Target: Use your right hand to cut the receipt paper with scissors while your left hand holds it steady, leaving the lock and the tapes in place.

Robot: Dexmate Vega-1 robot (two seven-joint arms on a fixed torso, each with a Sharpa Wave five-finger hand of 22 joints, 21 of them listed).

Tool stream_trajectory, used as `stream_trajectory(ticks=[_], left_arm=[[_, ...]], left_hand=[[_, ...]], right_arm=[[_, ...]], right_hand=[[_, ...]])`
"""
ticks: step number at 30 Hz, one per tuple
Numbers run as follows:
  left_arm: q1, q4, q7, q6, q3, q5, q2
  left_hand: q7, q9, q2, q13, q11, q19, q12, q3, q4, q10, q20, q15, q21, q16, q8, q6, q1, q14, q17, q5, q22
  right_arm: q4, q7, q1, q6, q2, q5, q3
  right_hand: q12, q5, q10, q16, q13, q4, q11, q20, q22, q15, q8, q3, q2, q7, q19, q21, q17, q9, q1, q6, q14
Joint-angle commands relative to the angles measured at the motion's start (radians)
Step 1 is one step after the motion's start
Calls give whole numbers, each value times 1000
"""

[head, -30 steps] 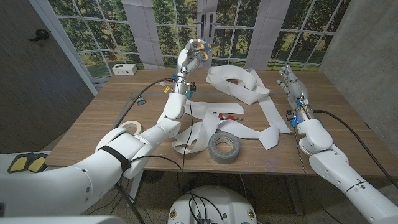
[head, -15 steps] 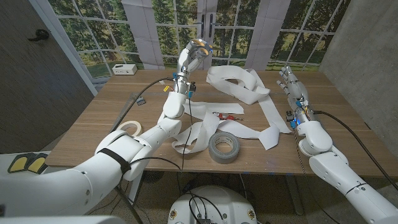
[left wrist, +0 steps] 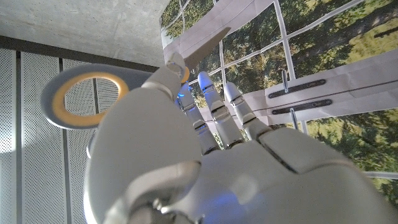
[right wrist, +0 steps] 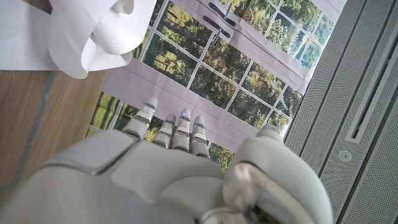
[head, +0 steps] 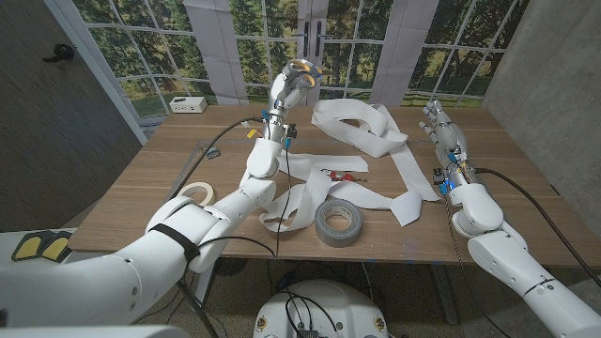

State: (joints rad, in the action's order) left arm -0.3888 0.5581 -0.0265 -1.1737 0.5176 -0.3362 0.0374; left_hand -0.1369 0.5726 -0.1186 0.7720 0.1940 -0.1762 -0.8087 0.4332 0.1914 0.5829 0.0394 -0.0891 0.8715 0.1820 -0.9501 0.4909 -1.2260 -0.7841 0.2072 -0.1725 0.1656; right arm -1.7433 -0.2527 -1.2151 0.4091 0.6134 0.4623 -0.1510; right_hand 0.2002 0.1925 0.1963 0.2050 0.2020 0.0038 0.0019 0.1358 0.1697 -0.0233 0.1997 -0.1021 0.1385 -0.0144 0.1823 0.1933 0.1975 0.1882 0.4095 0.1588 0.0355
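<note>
Little has moved since the earlier frames: the left robot hand [head: 293, 77] stays raised above the far side of the tabletop [head: 160, 178], its fingers curled around the scissors [head: 302, 69], with only a slight turn of the wrist. From the left wrist view, the scissors' grey handle with an orange-lined loop [left wrist: 84, 98] sits against the fingers [left wrist: 214, 112]. The right robot hand [head: 441, 127] stays at the right side of the tabletop, fingers straight and close together, holding nothing. The receipt paper [head: 362, 131] is a long white strip, looped in loose coils at the far middle and trailing in flat bands toward the near edge. On it, near the middle, lies a small red item [head: 336, 175]. A grey tape roll [head: 338, 222] rests near the front edge, touching the paper, and a white tape roll [head: 196, 192] lies to the left.
</note>
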Motion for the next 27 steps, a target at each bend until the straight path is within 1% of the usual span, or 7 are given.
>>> stream_trajectory(ticks=[1,10,13,15,18,21,27], left_arm=[[21,-45,-25,-40,-6,5,-13],[14,-33,-65,-39,-16,-34,-16],[20,-58,-47,-49,-15,-14,-22],[25,-76,-1,-57,-12,27,-23],[34,-97,43,-64,-4,72,-20],[53,-134,142,-83,13,164,-13],[69,-156,285,-83,57,269,2]], left_hand=[[7,-3,-46,105,-20,-3,-56,33,-28,23,72,-143,-7,12,-8,12,17,0,9,-3,3],[16,-12,-40,86,-24,-13,-57,30,-23,32,76,-142,-13,20,-10,20,6,-7,14,-3,3],[16,-14,-40,82,-25,-15,-57,29,-24,32,79,-141,-15,21,-10,19,5,-8,15,-3,3],[17,-15,-41,81,-26,-16,-58,29,-25,31,80,-141,-16,21,-10,20,5,-9,15,-3,3],[20,-18,-39,75,-26,-20,-59,28,-25,35,81,-142,-18,23,-10,21,3,-12,16,-3,3],[19,-21,-38,71,-25,-23,-60,27,-24,35,82,-142,-19,23,-11,22,1,-14,17,-4,3],[20,-25,-38,65,-26,-28,-63,25,-25,35,84,-142,-23,23,-12,27,-1,-15,17,-4,2]], right_arm=[[6,6,3,1,-3,1,0],[5,5,8,-4,0,-2,1],[-4,6,6,-12,4,3,2],[-18,5,3,-27,10,6,3],[-43,-3,-4,-48,19,5,7],[-50,10,-2,-56,34,1,7],[-58,14,1,-71,37,9,5]], right_hand=[[4,-1,-2,2,4,1,-2,6,3,0,-1,6,-1,-6,5,-1,2,3,-9,5,9],[3,-1,-2,3,4,1,-1,11,3,-1,-1,7,-2,-7,8,0,2,3,-9,5,10],[3,-1,-2,3,4,1,0,11,3,0,-1,7,-2,-7,8,0,2,3,-10,6,12],[3,-1,-3,5,4,2,-1,15,3,6,-1,7,-1,-7,9,0,3,3,-11,6,16],[6,-1,4,20,5,8,-1,37,5,24,-1,12,8,-8,36,10,8,3,-19,5,52],[9,-1,11,24,5,9,6,42,5,30,-2,13,8,-6,47,14,9,3,-20,4,59],[9,-1,12,24,6,8,23,43,6,32,-4,14,5,-4,50,13,10,3,-20,-3,62]])
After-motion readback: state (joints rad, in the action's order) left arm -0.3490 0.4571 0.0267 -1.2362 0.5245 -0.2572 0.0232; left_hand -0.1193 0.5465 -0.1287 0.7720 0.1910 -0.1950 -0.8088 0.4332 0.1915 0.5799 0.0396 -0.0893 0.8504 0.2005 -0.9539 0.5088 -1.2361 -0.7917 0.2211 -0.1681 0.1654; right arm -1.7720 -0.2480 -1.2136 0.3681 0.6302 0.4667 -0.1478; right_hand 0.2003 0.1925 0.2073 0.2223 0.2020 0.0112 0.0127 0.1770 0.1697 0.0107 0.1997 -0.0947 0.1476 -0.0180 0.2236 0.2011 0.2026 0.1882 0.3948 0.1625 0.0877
